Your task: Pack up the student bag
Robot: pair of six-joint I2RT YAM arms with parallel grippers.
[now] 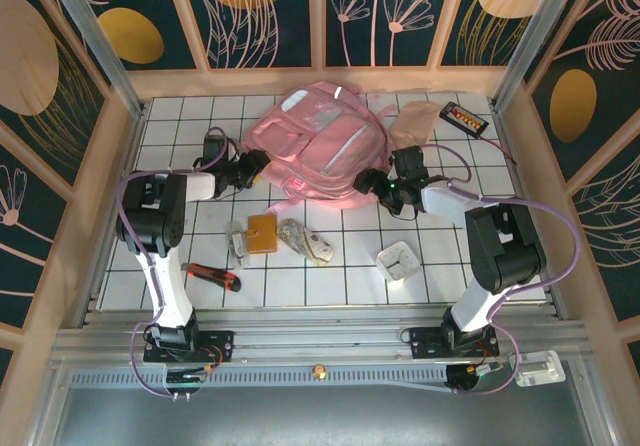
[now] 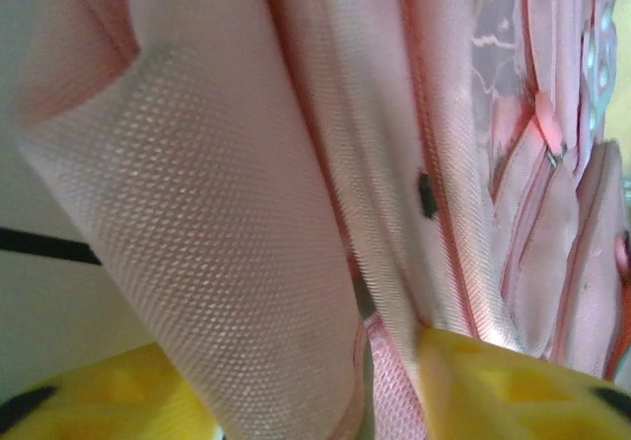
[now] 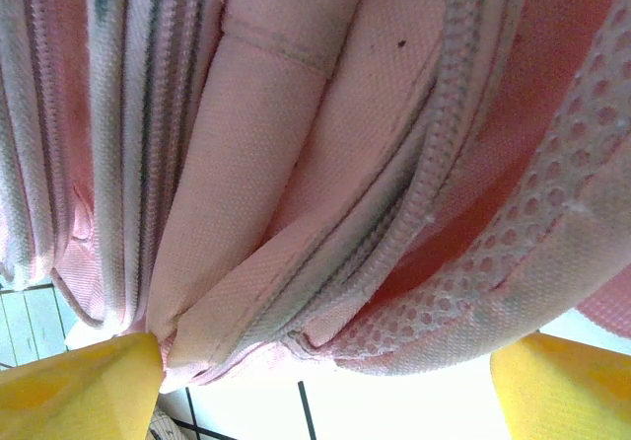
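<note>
Student bag (image 1: 320,131) packing is looking barely begun to me: the loose things are all lying out on the tabletop (image 1: 330,288), and I am seeing no compartment gaping in the overhead view. Opening it and loading everything is, by my judgement, all left to do.

Nearest my bases, a red-handled tool (image 1: 212,276) is lying on the left and a small white square thing (image 1: 398,261) on the right. Just beyond, between my arms, an orange-brown square (image 1: 262,233) is sitting beside a crumpled pale bundle (image 1: 305,243) that is too small for me to name.

Further out, both arms are reaching inward to the bag's near edge. My left gripper (image 1: 255,171) is sitting at its left side. In the left wrist view a fold of pink fabric is running between the yellow fingers (image 2: 99,405), but I cannot tell whether they are pinching it or merely flanking it. My right gripper (image 1: 372,181) is holding its fingers (image 3: 79,386) spread wide at the bag's near right corner, with zipper seams and mesh hanging above them and nothing clamped.

The bag itself is lying flat at the far middle. Just beside its far right a tan soft pouch (image 1: 415,121) is lying, with a black device (image 1: 463,118) beyond that near the far wall. The slack folds are, I think, standing most in the way: finding a zipper among them is looking awkward.
</note>
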